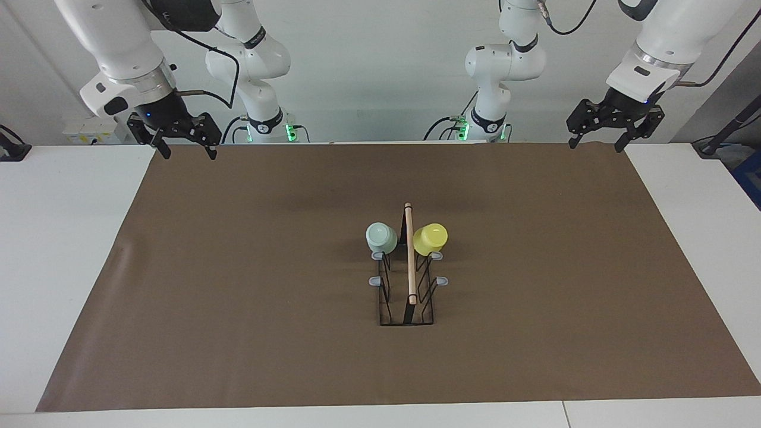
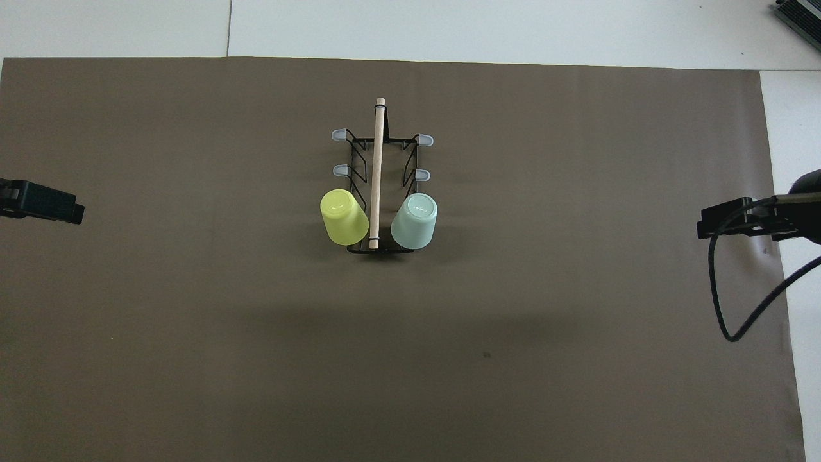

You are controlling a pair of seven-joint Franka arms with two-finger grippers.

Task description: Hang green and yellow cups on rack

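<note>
Facing view: both arms are waiting, raised above the bench (image 1: 71, 249), one at each end of the brown mat (image 1: 238, 333). The left claw (image 1: 596, 144) is hanging partway along the mat's edge at the left arm's end, its fingers spread apart and gripping nothing. The right claw (image 1: 186, 153) is hanging partway along the mat's edge at the right arm's end, its fingers likewise apart and empty.

The rack (image 1: 409, 279) is standing mid-mat, well apart from both claws and roughly midway between them, with its wooden handle (image 1: 409, 252) running away from the robots. The green cup (image 1: 381, 237) is sitting mouth-down on the prong nearest the robots, on the side of the rack toward the right claw. The yellow cup (image 1: 430, 239) is sitting the same way on the matching prong on the side toward the left claw. Both cups are tilting outward from the handle, their bases up.

In the overhead view the yellow cup (image 2: 344, 217) and the green cup (image 2: 414, 221) are flanking the handle (image 2: 377, 173) at the rack's (image 2: 385, 192) end nearest the robots. Farther out, four grey-tipped prongs (image 2: 338, 135) are showing bare, two per side.
</note>
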